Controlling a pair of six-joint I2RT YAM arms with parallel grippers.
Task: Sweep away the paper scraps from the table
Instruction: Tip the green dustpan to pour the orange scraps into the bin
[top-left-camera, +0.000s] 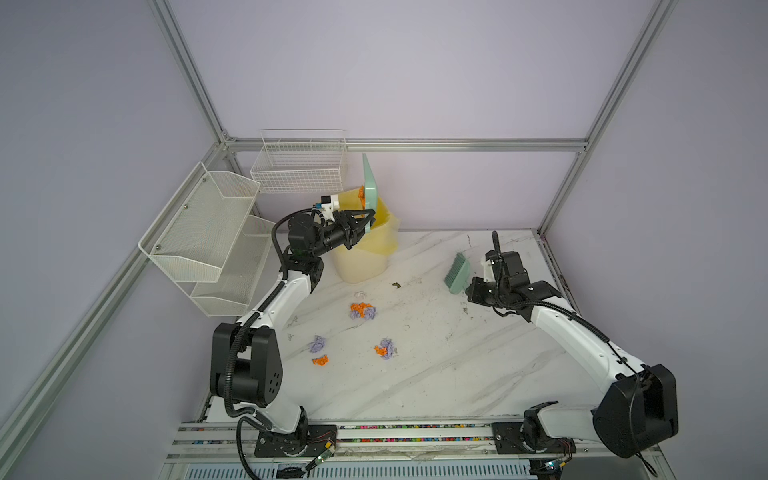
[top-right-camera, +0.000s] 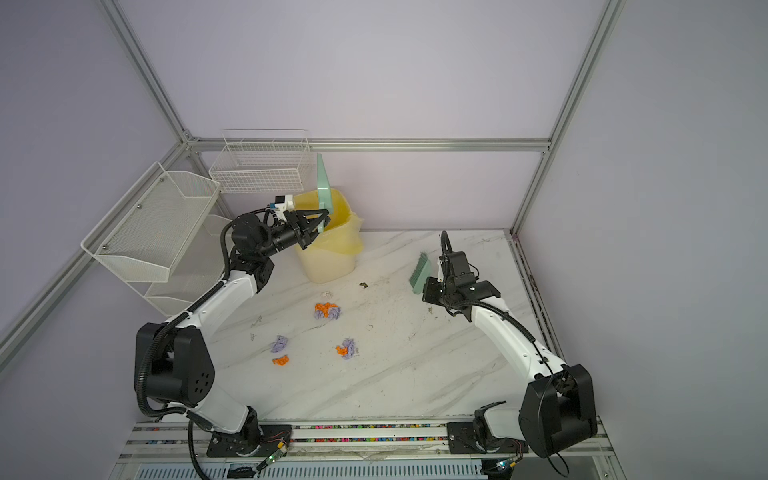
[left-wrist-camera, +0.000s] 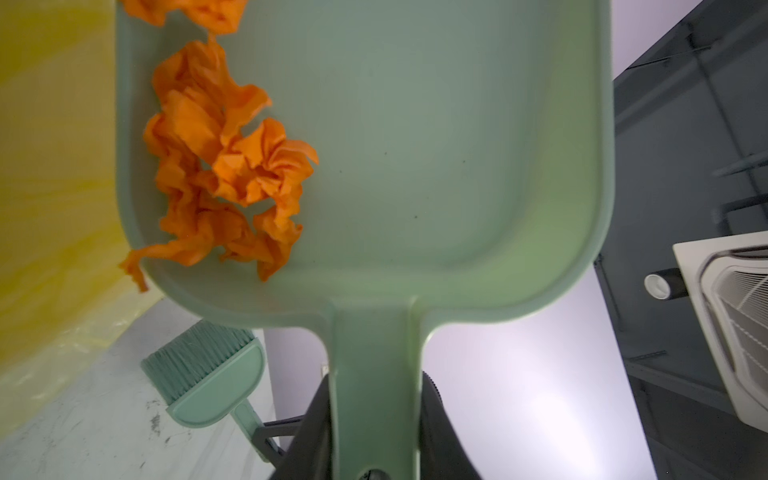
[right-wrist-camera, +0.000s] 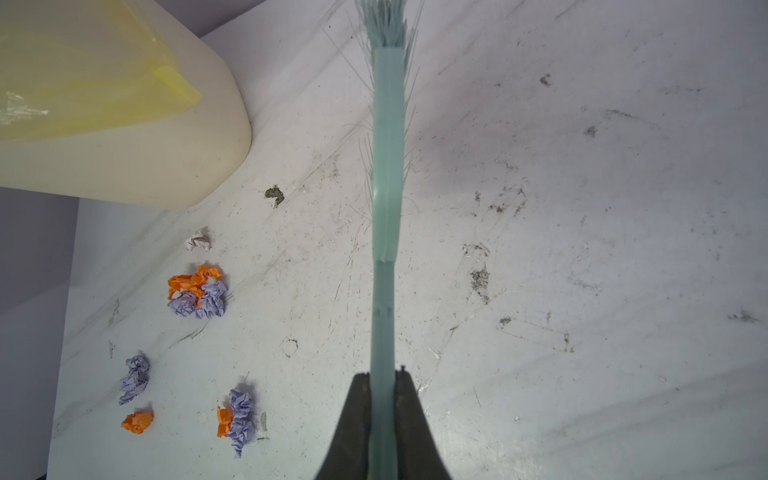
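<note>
Grips the dustpan (top-left-camera: 369, 187) by its handle in the left pincer (top-left-camera: 366, 219), pan tipped up over the yellow-lined bin (top-left-camera: 365, 257), with orange paper scraps (left-wrist-camera: 224, 166) inside it just beyond the pincer. Clamps the brush (top-left-camera: 456, 274) handle in the right pincer (right-wrist-camera: 382, 386). On the counter (top-left-camera: 457, 353), more paper scraps lie well apart from both pincers, in front of the bin.

Bin (top-left-camera: 361, 259): table (top-left-camera: 457, 374) rear. Dustpan (top-left-camera: 369, 183): above bin. Paper scraps (top-left-camera: 362, 311): some in dustpan, rest on table before bin. Brush (top-left-camera: 456, 274): right of bin.
</note>
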